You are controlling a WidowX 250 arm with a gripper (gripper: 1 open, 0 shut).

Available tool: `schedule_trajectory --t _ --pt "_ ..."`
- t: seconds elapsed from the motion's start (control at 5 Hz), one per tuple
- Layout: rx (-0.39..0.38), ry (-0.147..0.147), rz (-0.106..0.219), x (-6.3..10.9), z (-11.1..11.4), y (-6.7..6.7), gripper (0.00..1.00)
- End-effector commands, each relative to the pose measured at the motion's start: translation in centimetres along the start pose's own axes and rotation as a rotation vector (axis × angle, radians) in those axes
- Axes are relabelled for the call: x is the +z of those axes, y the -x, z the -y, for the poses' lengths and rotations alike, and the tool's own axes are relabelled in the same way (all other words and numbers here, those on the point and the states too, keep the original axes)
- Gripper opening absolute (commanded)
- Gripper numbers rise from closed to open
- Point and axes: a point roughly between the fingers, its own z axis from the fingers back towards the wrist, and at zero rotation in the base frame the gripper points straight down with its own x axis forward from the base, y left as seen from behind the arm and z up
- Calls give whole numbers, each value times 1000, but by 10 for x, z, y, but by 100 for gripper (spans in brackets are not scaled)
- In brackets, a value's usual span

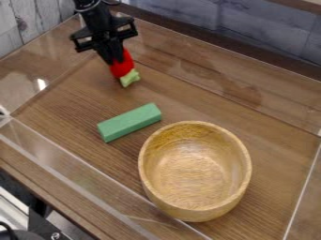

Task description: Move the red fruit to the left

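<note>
At the far left, beyond the wooden table, a grey, ribbed surface fills the upper corner, while dark cables and fittings crowd the lower corner. A pale strip runs along the table's left edge, slanting down toward the bottom of the view. The tabletop is warm brown with a fine grain, and glare whitens it on the left side. Toward the upper left, the black gripper reaches down from the top of the view, its jaws brought together. The red fruit, a glossy strawberry, lies right at its tips, on their lower right side as seen here, with the leafy green cap pointing toward the bottom of the view. The gripper partly covers the fruit's upper end, so whether the tips pinch it or only press against it cannot be told. Below the fruit and well apart from it, a flat green block lies at a slant, its right end higher in the view. Just beside it, farther right and lower, stands the round, light wooden bowl, upright with its opening facing up. More brown tabletop stretches to the right, and a dark band borders it at the upper right.
</note>
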Motion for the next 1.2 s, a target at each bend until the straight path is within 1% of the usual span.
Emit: schedule_trajectory --t 0.0,0.2,0.6,1.0 --pt "-9 13 41 14 0 -4 0" --pt "-14 21 31 14 4 1 0" --pt "-85 47 -7 2 21 -3 0" --pt "-57 62 -18 13 43 10 0"
